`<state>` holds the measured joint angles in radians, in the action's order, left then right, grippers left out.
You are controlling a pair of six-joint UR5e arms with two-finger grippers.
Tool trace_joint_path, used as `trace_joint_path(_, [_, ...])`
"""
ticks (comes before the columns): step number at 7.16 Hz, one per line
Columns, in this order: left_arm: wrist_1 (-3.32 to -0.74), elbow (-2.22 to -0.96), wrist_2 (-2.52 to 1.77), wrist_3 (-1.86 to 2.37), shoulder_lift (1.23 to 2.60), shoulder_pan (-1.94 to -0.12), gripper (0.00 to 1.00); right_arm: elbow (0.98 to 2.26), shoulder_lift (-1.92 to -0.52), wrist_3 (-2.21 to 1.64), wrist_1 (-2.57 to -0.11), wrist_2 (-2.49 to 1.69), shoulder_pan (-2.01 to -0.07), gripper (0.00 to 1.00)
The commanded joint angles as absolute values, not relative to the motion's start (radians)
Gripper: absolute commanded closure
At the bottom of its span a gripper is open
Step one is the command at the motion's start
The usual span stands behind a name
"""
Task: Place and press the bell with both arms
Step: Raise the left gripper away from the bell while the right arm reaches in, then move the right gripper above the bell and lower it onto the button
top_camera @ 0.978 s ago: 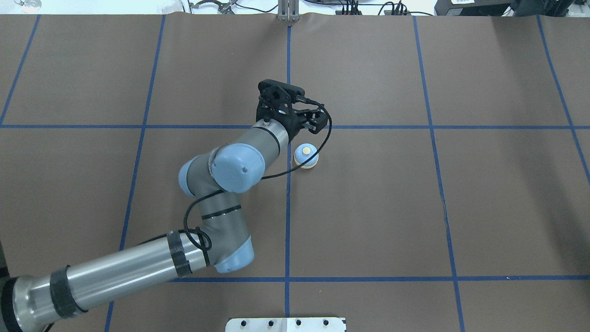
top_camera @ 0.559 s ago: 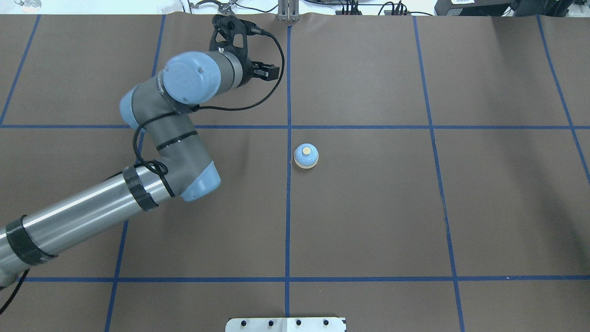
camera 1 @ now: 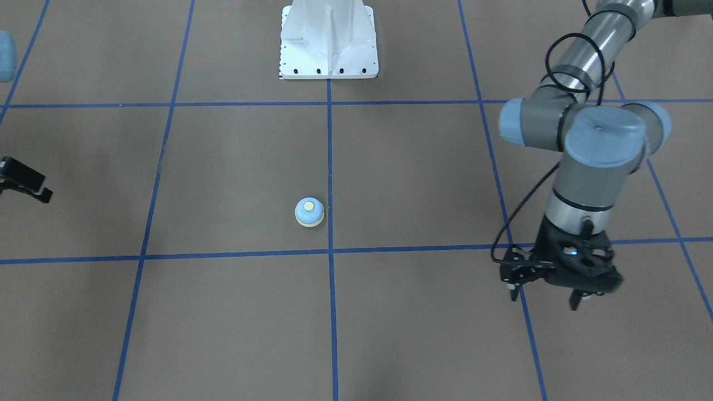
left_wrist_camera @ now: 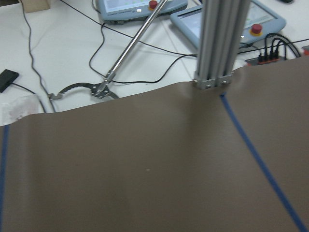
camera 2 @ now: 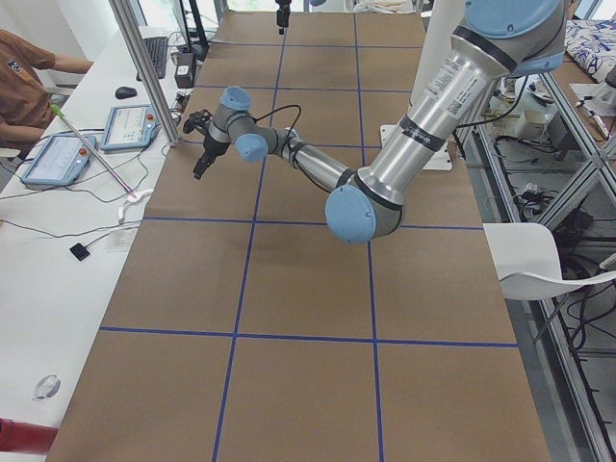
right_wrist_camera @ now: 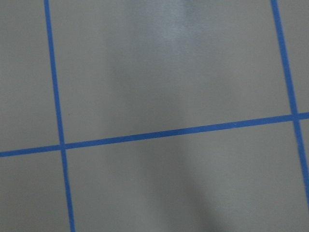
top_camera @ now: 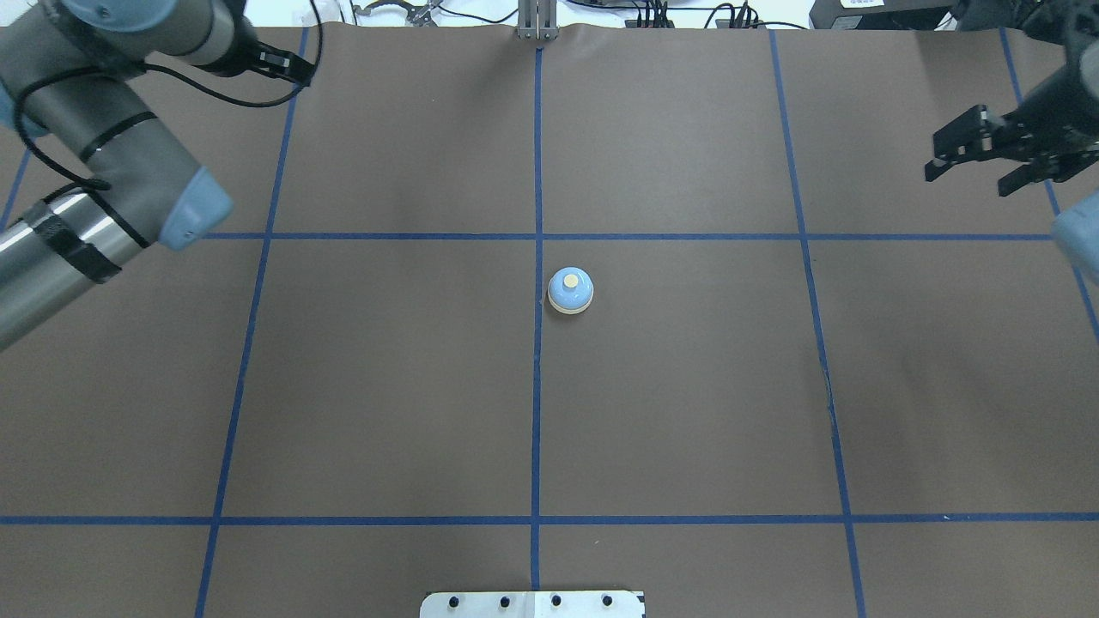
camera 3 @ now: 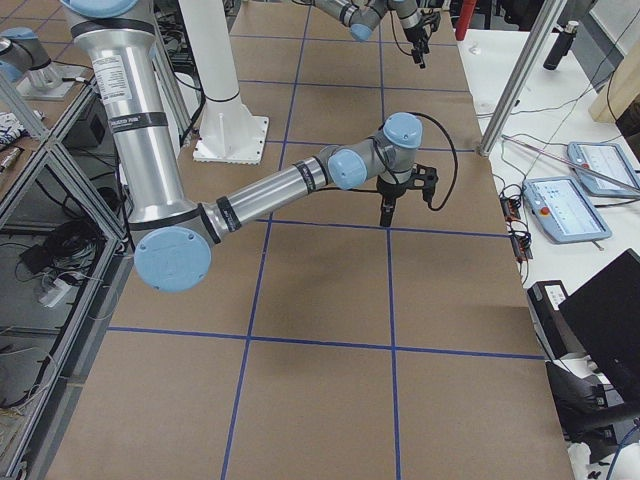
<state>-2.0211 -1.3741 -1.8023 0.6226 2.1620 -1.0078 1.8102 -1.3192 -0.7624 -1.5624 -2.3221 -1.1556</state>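
- Bell (top_camera: pixel 570 290) stands upright on the brown mat (top_camera: pixel 687 412) near the middle of the table, cream button on top, with nothing touching it.
- It sits just beside the centre tape line (top_camera: pixel 537 386), on my right of it, and a little nearer to me than the cross line.
- The front camera shows the same spot: the bell (camera 1: pixel 309 212) is just off the centre line, out in front of my pedestal (camera 1: pixel 328 39).
- My left gripper (top_camera: pixel 288 67) is well apart from the bell, off to my left near the mat's far edge.
- In the front view my left gripper (camera 1: pixel 545 298) points down over the mat with its two fingers spread, and there is nothing between them.
- My left wrist camera looks at the mat's far edge and a metal post (left_wrist_camera: pixel 219 43) standing there.
- My right gripper (top_camera: pixel 968 180) is also well apart from the bell, far to my right and beyond the cross line.
- Its fingers are spread wide with nothing in them, and it touches nothing.
- The front view catches only the tips of my right gripper (camera 1: pixel 39 186) at the frame's edge.
- The bell lies roughly between my two grippers.
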Motion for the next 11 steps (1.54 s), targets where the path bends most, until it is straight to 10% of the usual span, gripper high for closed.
trace_joint_path(1, [-2.004,-1.358,-1.836,0.618,2.076,-1.074,0.0,1.815,-1.246,-0.834,-1.537,-2.266,-1.022,0.0])
trace_joint_path(6, [-1.771,-1.422,-1.936,0.187,1.977,-1.187,0.0,1.79,-1.051,-1.179,-1.532,-2.061,-0.738,0.01])
trace_joint_path(7, [-1.682,-1.466,-1.936,0.145,1.964,-1.187,0.0,1.737,-0.99,-1.202,-1.534,-2.021,-0.709,0.19])
trace_joint_path(8, [-1.671,-1.494,-1.94,0.144,1.947,-1.187,0.0,1.673,-0.927,-1.268,-1.534,-2.02,-0.697,0.99])
trace_joint_path(11, [-1.672,-1.532,-1.996,0.146,1.916,-1.184,0.0,1.554,-0.835,-1.269,-1.537,-2.016,-0.643,1.0])
